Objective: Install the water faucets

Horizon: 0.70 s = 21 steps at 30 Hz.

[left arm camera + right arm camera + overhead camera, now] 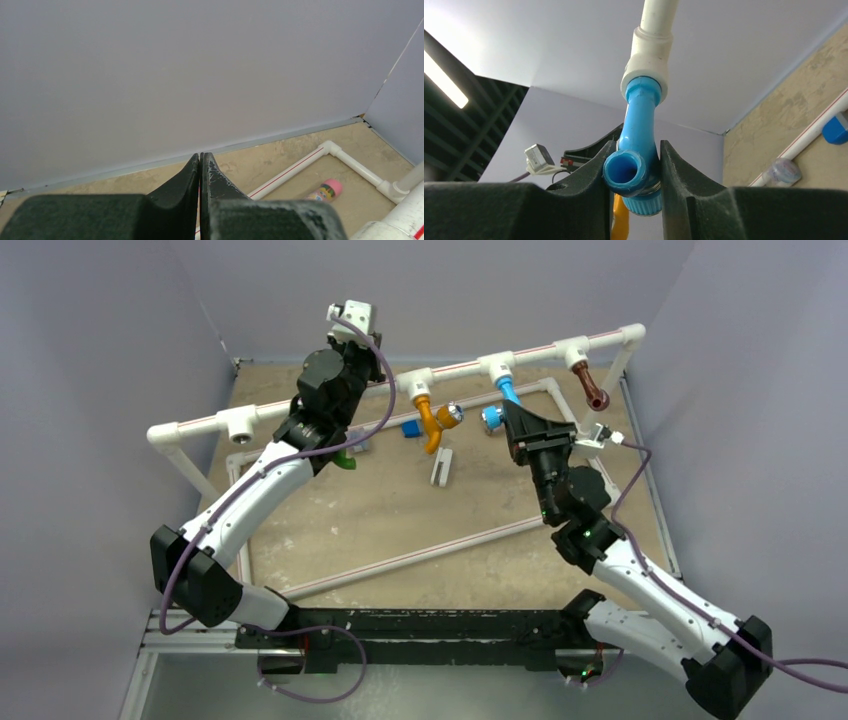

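Observation:
A white pipe rail [330, 400] spans the back with several tee fittings. The orange faucet [430, 422], the blue faucet [509, 391] and the brown faucet [591, 386] hang from tees. My right gripper [513, 423] is shut on the blue faucet [640, 120], a finger on each side of its body, its top seated in the white tee [647, 65]. The orange faucet shows behind it [619, 220]. The green faucet [346, 462] hangs from the rail, half hidden under my left arm. My left gripper [200, 159] is shut and empty, raised and facing the back wall.
One tee [240, 423] at the rail's left end is empty. A small blue cube [410, 427] and a white part [441, 466] lie on the table. A pink-capped cylinder [327, 190] lies beside the floor pipe frame [300, 167]. Walls close in three sides.

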Tool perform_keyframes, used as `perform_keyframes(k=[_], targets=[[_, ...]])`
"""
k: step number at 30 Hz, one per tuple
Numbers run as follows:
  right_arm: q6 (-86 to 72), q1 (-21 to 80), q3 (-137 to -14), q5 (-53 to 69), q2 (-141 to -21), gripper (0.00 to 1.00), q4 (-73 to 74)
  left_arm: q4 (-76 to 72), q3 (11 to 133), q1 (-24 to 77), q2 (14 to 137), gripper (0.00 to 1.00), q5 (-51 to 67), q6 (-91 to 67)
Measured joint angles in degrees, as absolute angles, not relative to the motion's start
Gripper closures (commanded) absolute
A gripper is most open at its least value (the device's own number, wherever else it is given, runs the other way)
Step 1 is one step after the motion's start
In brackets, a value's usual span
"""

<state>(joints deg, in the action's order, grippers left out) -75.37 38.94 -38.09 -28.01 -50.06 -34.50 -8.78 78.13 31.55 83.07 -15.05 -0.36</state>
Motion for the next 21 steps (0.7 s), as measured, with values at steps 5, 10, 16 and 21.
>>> perform_keyframes(k=[5, 10, 16, 21], targets=[[-78.37, 38.85, -39.88, -28.14, -49.17, 0.91, -29.08, -8.69, 78.13, 31.64, 83.02, 1.00, -15.05, -0.36], [-78.52, 38.83, -40.86, -28.45, -48.27, 0.64, -25.52, -8.62, 78.08, 31.81, 83.02, 1.00, -15.03, -0.40], [-78.74, 39.44, -39.70, -27.53, -43.83, 0.41, -22.83, -8.62, 78.02, 32.40, 83.07, 1.00, -15.07, -0.38], [-75.13, 40.99, -39.48, -25.26, -39.81, 0.31, -21.21, -8.95, 78.04, 32.40, 83.31, 1.00, -15.64, -0.34]])
